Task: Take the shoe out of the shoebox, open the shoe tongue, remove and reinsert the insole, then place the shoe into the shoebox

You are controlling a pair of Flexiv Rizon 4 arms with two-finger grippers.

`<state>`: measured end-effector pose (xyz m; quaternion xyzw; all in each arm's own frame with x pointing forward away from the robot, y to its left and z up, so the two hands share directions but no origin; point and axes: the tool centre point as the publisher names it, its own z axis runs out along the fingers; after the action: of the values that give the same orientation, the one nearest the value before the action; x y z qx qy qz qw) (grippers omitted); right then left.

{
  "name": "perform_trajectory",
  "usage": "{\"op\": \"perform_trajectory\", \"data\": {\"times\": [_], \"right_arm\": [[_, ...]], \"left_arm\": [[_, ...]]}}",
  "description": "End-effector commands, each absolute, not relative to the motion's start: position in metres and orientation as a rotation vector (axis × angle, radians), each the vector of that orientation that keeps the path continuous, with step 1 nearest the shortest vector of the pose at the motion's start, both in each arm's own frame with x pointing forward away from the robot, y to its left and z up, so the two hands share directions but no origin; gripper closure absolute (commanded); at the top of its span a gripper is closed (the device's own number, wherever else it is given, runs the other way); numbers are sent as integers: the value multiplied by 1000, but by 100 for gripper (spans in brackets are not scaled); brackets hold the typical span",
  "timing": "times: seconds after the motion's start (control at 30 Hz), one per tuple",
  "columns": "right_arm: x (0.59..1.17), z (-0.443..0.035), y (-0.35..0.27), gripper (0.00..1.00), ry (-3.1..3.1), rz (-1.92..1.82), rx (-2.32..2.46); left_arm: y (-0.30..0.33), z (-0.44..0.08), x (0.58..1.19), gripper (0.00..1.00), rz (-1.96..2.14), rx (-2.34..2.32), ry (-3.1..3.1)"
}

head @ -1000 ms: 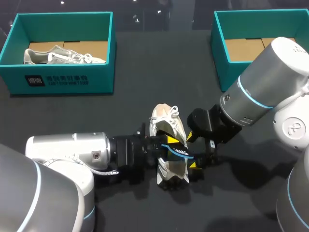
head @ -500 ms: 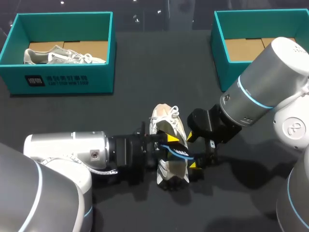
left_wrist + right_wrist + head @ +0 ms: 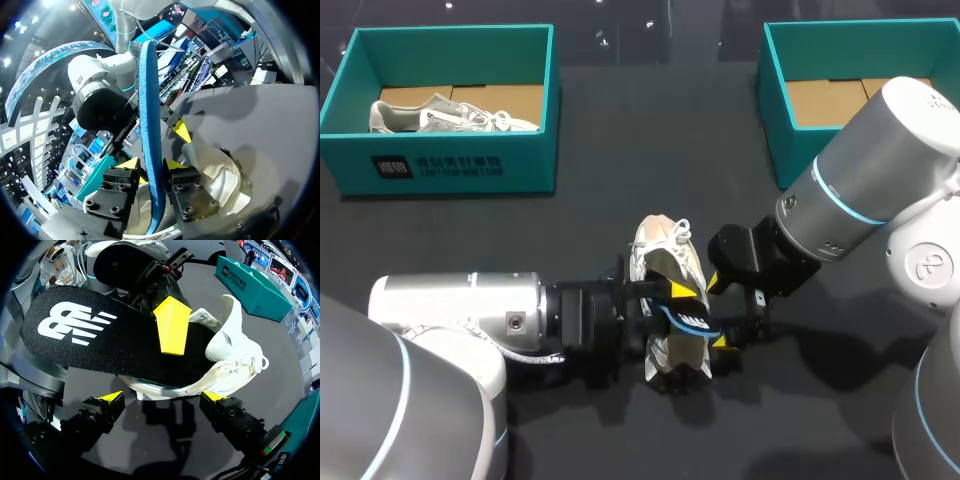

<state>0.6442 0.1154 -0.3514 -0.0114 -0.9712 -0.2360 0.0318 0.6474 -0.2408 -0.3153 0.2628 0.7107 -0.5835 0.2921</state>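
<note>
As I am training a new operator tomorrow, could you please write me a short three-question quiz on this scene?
1. True or false: the left gripper is shut on the insole.
2. Where is the white shoe that the insole pokes out of? A. in the left shoebox; B. on the table; C. in the right shoebox.
3. Fill the gap: the right gripper is ___ (open or shut).
Key: 1 false; 2 B; 3 open.
</note>
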Motion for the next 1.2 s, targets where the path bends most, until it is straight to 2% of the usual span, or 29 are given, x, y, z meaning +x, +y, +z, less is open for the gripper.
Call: {"op": "perform_trajectory", "data": {"times": [0.03, 0.07, 0.1, 0.13, 1.2], "right_arm": [[643, -353, 116, 0, -2994, -727, -36], [643, -353, 116, 0, -2994, -727, -36], [643, -353, 116, 0, -2994, -727, -36], [643, -353, 116, 0, -2994, -727, -36], [643, -353, 116, 0, -2994, -727, -36]], "left_arm": [[-236, -313, 644, 77, -1561, 713, 1885], [-236, -313, 644, 85, -1561, 717, 1882], [-236, -312, 643, 98, -1563, 724, 1880], [-236, -312, 642, 100, -1564, 728, 1879], [-242, -345, 662, 100, -1373, 852, 1879]]}}
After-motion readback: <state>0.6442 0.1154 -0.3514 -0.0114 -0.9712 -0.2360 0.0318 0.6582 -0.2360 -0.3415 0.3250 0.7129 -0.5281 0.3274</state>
